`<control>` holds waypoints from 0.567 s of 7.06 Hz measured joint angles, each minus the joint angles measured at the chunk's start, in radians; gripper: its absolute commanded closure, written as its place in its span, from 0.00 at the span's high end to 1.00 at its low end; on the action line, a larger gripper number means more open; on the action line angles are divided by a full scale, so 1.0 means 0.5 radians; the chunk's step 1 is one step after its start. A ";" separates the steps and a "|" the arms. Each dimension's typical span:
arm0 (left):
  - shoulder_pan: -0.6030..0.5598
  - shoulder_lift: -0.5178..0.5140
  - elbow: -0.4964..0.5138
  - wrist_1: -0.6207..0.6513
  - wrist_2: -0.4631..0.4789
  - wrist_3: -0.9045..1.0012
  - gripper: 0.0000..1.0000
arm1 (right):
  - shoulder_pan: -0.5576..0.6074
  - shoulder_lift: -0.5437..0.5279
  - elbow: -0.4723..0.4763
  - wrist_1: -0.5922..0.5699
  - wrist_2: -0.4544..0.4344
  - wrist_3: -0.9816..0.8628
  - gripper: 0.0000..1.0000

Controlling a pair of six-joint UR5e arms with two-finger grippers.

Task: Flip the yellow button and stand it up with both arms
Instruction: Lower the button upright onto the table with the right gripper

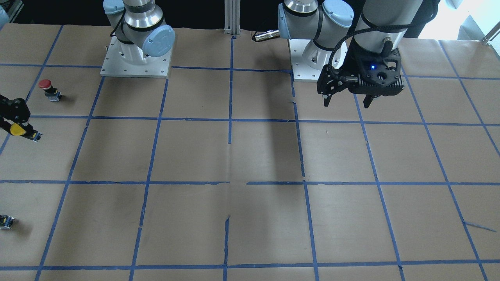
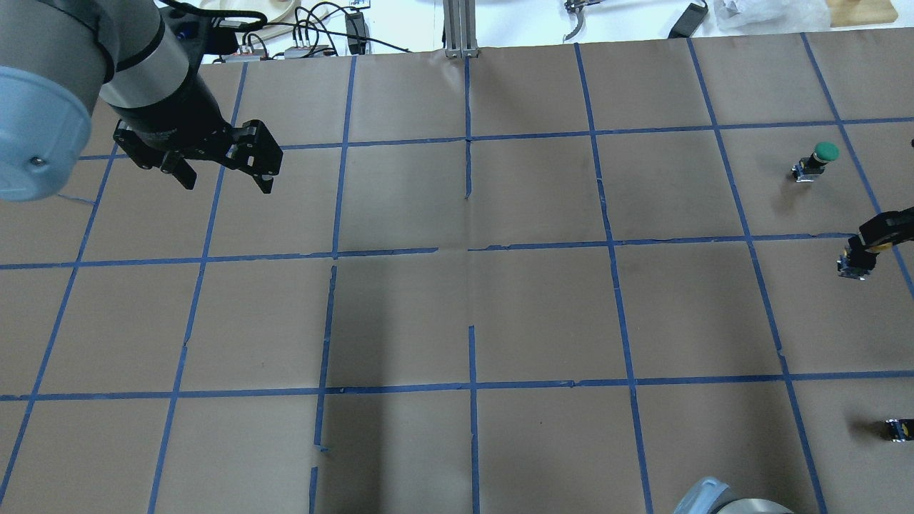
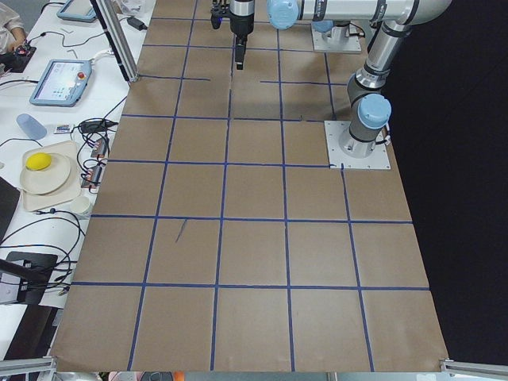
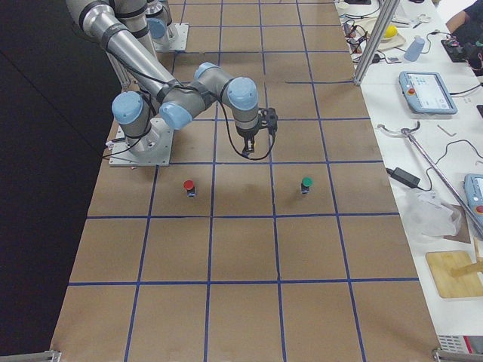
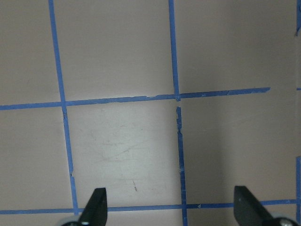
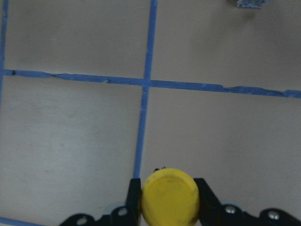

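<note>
Right gripper (image 6: 169, 192) is clamped on the yellow button (image 1: 18, 130) well in from the counter (image 1: 265, 156) edge on the robot's right. Its fingers (image 6: 134, 197) pinch the round cap from both sides, and the black/grey switch body sticks out past them. Button looks lifted off the counter, but can't say for sure. Left gripper (image 1: 347, 104) hangs over the far left side, jaws spread wide w/ nothing between them, well apart from the button.

Handling, as I judge it: the button is small, light, rigid plastic, so it won't crush under normal squeeze. Cap is smooth and domed, so it's prob slippery and free to pivot between the pads. The switch body has flatter sides, so it's the better place for the 2nd gripper to take hold, approx mid-body and clear of the terminal end. Base is narrow vs the cap, so it's top-heavy and likely to tip when set upright; release low and gently
</note>
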 measured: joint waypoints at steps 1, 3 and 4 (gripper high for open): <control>0.005 -0.028 0.118 -0.147 -0.032 0.004 1.00 | -0.064 0.098 0.007 -0.115 0.012 -0.150 0.28; -0.005 -0.117 0.246 -0.259 -0.045 -0.003 1.00 | -0.130 0.178 0.044 -0.193 0.090 -0.333 0.28; -0.015 -0.126 0.245 -0.271 0.000 0.001 1.00 | -0.150 0.186 0.093 -0.258 0.116 -0.405 0.29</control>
